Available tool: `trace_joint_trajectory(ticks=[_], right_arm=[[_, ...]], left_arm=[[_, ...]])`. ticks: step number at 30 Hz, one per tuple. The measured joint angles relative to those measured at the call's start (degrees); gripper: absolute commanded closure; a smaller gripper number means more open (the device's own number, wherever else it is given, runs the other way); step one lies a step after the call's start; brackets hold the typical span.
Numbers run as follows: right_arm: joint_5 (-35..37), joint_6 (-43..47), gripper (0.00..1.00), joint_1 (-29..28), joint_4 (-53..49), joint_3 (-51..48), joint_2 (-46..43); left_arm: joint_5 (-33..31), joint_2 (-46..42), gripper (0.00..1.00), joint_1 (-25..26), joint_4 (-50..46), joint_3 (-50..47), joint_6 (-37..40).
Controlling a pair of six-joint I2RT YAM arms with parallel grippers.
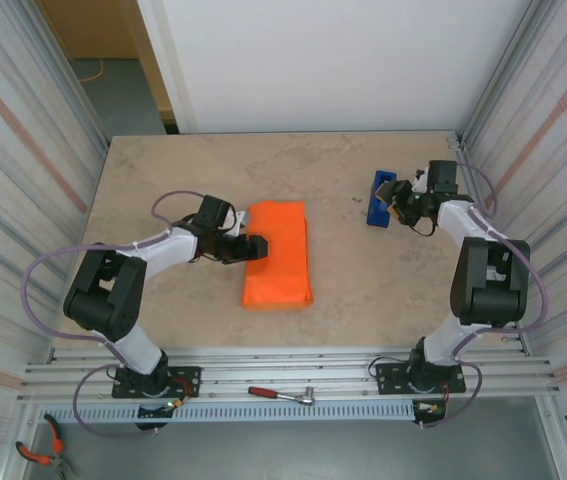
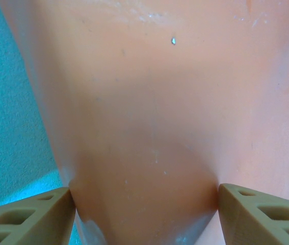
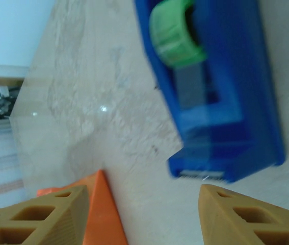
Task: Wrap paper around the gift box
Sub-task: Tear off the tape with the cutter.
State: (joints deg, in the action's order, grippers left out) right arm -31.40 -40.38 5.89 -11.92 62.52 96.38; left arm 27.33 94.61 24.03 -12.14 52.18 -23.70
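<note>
The orange paper (image 1: 278, 255) lies folded into a long packet on the table's middle; the gift box is hidden, presumably under it. My left gripper (image 1: 253, 246) is at the packet's left edge. In the left wrist view the paper (image 2: 149, 127) bulges between the fingers (image 2: 37, 214) and touches both, so the left gripper (image 2: 144, 214) is shut on it at a wide span. My right gripper (image 1: 400, 205) hovers at the back right, just beside the blue tape dispenser (image 1: 380, 200). It stands open (image 3: 144, 214) with only table between its fingers, the dispenser (image 3: 220, 92) ahead and a paper corner (image 3: 101, 214) by its left finger.
The dispenser carries a green tape roll (image 3: 175, 33). A red-handled tool (image 1: 281, 394) lies on the front rail between the arm bases, and pliers (image 1: 43, 450) lie below at the left. Corrugated walls (image 1: 23, 150) close both sides.
</note>
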Motion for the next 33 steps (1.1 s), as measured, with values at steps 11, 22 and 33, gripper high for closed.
trace_joint_trajectory(ticks=[11, 22, 33], right_arm=[[-6.27, 0.70, 0.59, 3.58, 2.45, 3.89, 7.87], [-8.11, 0.81, 0.59, 3.56, 4.39, 4.87, 12.04], [-8.22, 0.79, 0.76, 3.56, 5.14, 4.87, 12.66]], left_arm=[[0.02, 0.66, 0.29, 0.00, 0.37, 0.59, 0.61], [0.07, 0.74, 0.29, 0.00, 0.37, 0.59, 0.87], [0.04, 0.76, 0.29, 0.04, 0.37, 0.59, 0.98]])
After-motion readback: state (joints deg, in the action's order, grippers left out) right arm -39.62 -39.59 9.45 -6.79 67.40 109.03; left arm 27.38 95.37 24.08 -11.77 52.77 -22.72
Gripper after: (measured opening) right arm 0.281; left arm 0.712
